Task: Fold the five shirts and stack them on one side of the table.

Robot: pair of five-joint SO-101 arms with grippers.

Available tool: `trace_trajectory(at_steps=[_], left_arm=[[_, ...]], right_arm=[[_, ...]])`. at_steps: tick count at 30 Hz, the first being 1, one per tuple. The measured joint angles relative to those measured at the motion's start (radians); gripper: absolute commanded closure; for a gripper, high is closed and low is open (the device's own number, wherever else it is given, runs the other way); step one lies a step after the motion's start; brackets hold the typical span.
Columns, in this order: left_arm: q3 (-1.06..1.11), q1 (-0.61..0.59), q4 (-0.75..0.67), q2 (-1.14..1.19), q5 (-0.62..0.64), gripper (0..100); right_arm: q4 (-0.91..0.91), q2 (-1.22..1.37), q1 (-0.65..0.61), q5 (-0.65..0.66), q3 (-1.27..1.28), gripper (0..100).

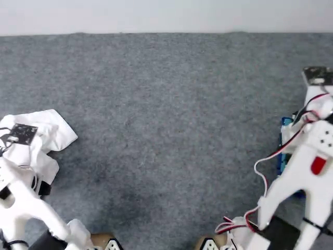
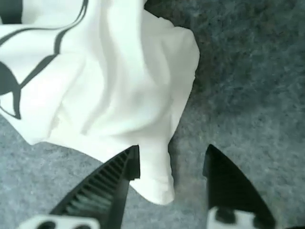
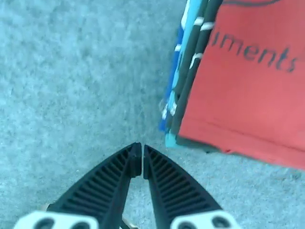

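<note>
A crumpled white shirt (image 1: 49,134) with black print lies at the table's left edge, partly under one arm. In the left wrist view the white shirt (image 2: 105,81) spreads over the grey carpet, and a hanging corner of it sits between the fingertips of my open left gripper (image 2: 171,160). At the right edge a stack of folded shirts (image 1: 285,151) shows under the other arm. The right wrist view has that stack with a red shirt (image 3: 248,81) on top and blue and dark layers beneath. My right gripper (image 3: 142,153) hovers shut over bare carpet beside the stack.
Grey carpet (image 1: 171,120) covers the table, with a white wall along the far edge. The arms' bases and red-white cables (image 1: 265,177) stand at the near edge.
</note>
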Motion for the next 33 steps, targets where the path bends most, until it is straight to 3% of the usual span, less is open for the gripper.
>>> trace_trajectory(at_steps=[6, 10, 16, 21, 27, 33], left_arm=[[0.060, -0.009, -0.117, 0.005, -0.002, 78], [0.054, -0.055, -0.161, 0.109, -0.021, 83], [-0.040, -0.117, -0.163, 0.307, -0.098, 98], [-0.078, -0.098, -0.077, 0.328, -0.129, 99], [-0.186, -0.018, 0.098, 0.153, -0.092, 99], [-0.261, 0.196, 0.193, -0.183, 0.114, 99]], right_arm=[[0.000, -0.095, 0.000, 0.000, 0.078, 99.0], [0.000, -0.132, 0.000, 0.000, 0.089, 99.0], [0.000, -0.150, 0.000, 0.000, 0.089, 99.0], [0.000, -0.150, 0.000, 0.000, 0.089, 99.0], [0.002, -0.150, 0.000, 0.000, 0.089, 99.0], [0.002, -0.150, 0.000, 0.000, 0.089, 99.0]])
